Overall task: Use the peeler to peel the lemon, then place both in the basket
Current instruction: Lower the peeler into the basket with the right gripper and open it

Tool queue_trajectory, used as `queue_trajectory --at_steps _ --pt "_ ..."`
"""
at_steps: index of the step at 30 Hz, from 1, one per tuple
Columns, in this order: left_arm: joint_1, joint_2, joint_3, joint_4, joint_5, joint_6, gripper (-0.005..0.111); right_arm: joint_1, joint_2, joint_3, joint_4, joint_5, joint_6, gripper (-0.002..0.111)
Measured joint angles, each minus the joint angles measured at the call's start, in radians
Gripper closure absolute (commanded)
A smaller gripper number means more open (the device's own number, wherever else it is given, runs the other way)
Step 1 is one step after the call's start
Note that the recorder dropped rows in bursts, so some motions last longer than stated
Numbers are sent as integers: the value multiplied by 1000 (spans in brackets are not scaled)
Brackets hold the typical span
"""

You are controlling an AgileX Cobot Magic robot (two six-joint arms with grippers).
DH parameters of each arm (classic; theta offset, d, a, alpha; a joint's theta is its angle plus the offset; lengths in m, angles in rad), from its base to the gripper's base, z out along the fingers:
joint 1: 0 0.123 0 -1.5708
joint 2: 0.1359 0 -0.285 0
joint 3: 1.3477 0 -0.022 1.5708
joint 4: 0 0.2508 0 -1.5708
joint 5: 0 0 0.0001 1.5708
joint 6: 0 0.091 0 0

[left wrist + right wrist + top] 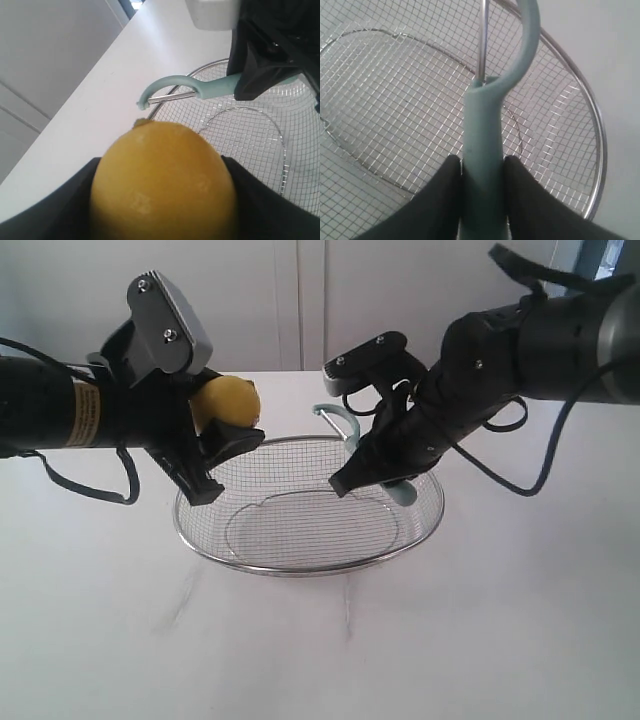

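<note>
The yellow lemon (pixel 226 402) (pixel 162 182) is pinched between the black fingers of my left gripper (pixel 222 430) (pixel 162 190), held in the air just left of the basket's rim. My right gripper (pixel 375 465) (pixel 482 167) is shut on the thick handle of the pale teal peeler (pixel 340 420) (pixel 200 89) (pixel 487 130), above the basket. The peeler's looped head and thin blade point toward the lemon, with a small gap between them. The silver wire basket (pixel 300 568) (pixel 300 195) (pixel 592 165) rests on the white table below both grippers and holds nothing.
A white table (pixel 480 640) carries the basket. Behind it stands a pale wall or cabinet front (pixel 300 300). The bulky black right arm (pixel 540 335) reaches in from the upper right, the left arm (pixel 60 405) from the left.
</note>
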Motion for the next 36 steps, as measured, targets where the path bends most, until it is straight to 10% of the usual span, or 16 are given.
queue_trajectory --at_steps 36 --pt "0 -208 14 104 145 -238 107 0 237 -14 -14 -141 -55 108"
